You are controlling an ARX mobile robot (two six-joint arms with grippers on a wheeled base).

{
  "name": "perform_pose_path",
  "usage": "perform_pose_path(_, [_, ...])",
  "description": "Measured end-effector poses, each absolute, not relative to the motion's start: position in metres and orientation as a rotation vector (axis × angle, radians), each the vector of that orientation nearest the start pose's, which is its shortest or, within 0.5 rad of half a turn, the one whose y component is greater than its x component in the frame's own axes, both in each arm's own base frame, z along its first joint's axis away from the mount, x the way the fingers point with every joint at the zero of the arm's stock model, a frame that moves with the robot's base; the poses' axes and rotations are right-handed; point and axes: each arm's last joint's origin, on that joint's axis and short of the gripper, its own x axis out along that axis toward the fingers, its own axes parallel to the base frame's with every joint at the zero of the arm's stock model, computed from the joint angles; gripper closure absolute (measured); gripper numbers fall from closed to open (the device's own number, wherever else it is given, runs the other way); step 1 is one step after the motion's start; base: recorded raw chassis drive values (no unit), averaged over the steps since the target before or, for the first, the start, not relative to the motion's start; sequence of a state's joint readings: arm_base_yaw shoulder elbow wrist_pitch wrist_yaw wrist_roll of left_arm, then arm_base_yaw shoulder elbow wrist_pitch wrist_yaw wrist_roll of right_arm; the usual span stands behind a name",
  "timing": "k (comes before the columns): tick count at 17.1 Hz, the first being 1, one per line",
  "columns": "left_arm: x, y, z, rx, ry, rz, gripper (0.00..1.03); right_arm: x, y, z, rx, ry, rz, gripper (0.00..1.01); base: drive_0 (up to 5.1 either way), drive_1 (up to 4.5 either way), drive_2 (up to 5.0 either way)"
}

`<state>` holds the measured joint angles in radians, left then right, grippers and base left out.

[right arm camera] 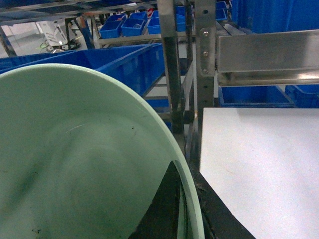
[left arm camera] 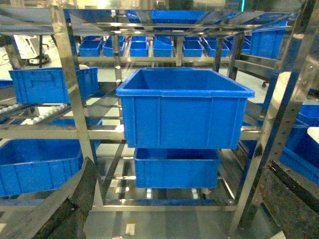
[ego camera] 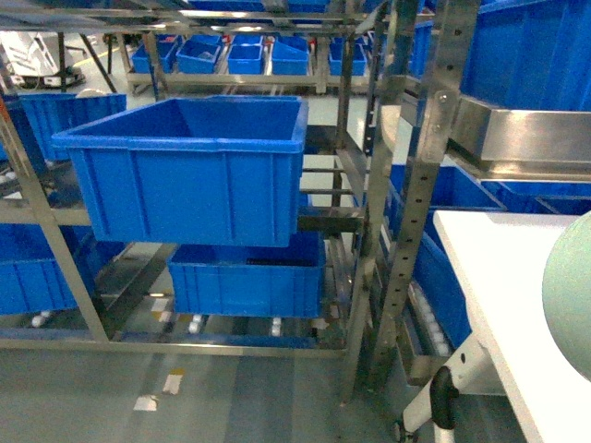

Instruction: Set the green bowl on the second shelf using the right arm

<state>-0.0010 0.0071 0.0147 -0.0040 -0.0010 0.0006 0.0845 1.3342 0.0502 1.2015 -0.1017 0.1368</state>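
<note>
Though filling the right wrist view, green bowl [right arm camera: 75,159] glossy, plain (rim pinched by right gripper [right arm camera: 174,209]); left jaws blurred.

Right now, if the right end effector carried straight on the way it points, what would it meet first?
Probably the steel rack upright, with the large blue crate just left of it. The green bowl it holds hides much of the path, so depth is uncertain.

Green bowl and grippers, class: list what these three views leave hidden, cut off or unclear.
- Green bowl: head view, cut off by the right edge; right wrist view, it overflows the frame.
- Right gripper: right wrist view, only a dark finger over the bowl's rim shows; grip unclear.
- Left gripper: left wrist view, only blurred dark shapes at the bottom corners.
- Large blue crate: its floor is hidden by its own walls in every view.
</note>
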Motion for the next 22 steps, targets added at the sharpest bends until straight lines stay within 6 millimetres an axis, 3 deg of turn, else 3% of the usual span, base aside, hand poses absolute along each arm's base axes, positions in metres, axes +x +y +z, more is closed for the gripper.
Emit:
perform_pose_path(7, [0.0972,-0.0001,0.1677,0.001,-0.005,0.0,0.05,0.1803,0.0183,0.134,0.137,0.097,0.18,0.98,-5.0,2.5,2.5])
perform_pose_path(10, [0.0973,0.0,0.1674,0.001,-0.002,0.005,0.05,0.1803,0.0188,0.1344,0.136,0.094,0.19,0.98,0.0,0.0,0.0])
perform_pose_path(22, [0.0973,-0.0001,0.1675,0.001,-0.003,0.0,0.05,0.1801,0.0183,0.134,0.136,0.096,0.183,0.98,-0.2,4.31,-3.8])
